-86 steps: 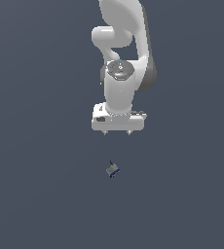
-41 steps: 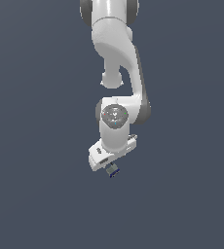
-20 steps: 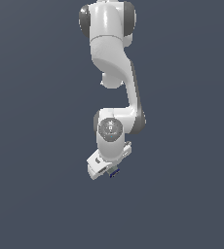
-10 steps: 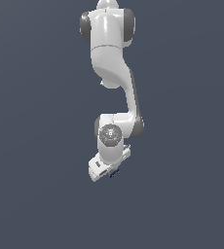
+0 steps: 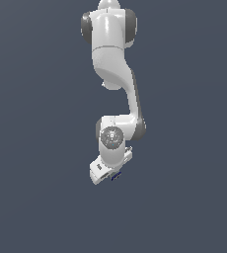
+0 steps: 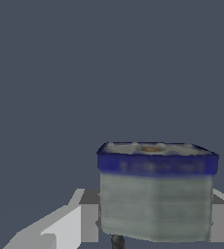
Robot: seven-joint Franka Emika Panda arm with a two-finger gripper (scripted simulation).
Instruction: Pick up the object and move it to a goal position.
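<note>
I've got the tin (image 6: 157,192) sitting right in the gripper (image 5: 111,174), between the fingers (image 6: 87,221). In the wrist view it fills the gap: a grey finger pad shows on each side of it, and both look pressed to its flanks, so I read the hand as closed down on the tin w/ only the tin's width left between the pads. In the exterior view it's just a dark blue speck poking out under the white hand, still on the ground where it started; no goal marker visible in either pic.

Handling, my guess: stiff little metal can, light, won't deform under squeeze. Sides look smooth and painted, so prob slippery. The blue rim (image 6: 158,164) near the top gives a slight lip; grip on the flat grey-olive walls below it seems the right place, and that's approx where the pads are. The orange-brown mark is on the top face and no use for grip. Being so small vs the hand, it could pivot between the pads if I swing fast, so I'd keep moves gentle.

Vs 4.3 s ago: then the tin lay alone below the hand, apart from it. Now the arm has stretched down and toward the camera, wrist tilted, and the tin is inside the fingers, not moved yet from where it lay.
</note>
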